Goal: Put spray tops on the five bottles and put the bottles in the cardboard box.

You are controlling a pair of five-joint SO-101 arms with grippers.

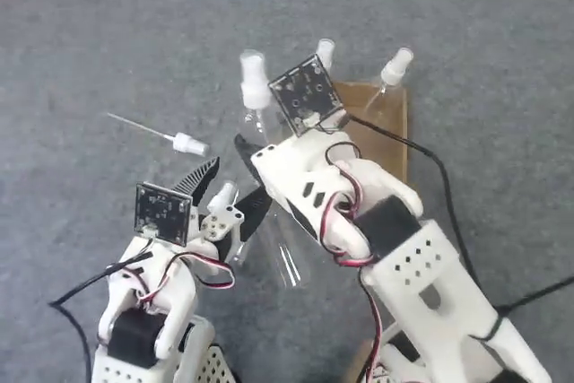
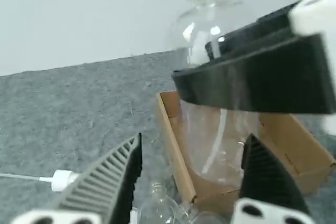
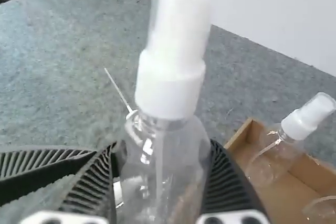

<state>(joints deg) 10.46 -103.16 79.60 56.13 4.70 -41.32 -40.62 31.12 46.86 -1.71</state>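
Gripped — bottle (image 3: 173,145) within right hand (image 3: 157,184).

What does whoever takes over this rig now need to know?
Right gripper: shut on an upright clear plastic bottle with a white spray top, near the brown cardboard box.
Left gripper: open, by a second clear bottle lying on the grey carpet.
Done: two topped bottles in the box.
Left: box the held bottle, fit the loose white spray top with its thin tube, box the rest.
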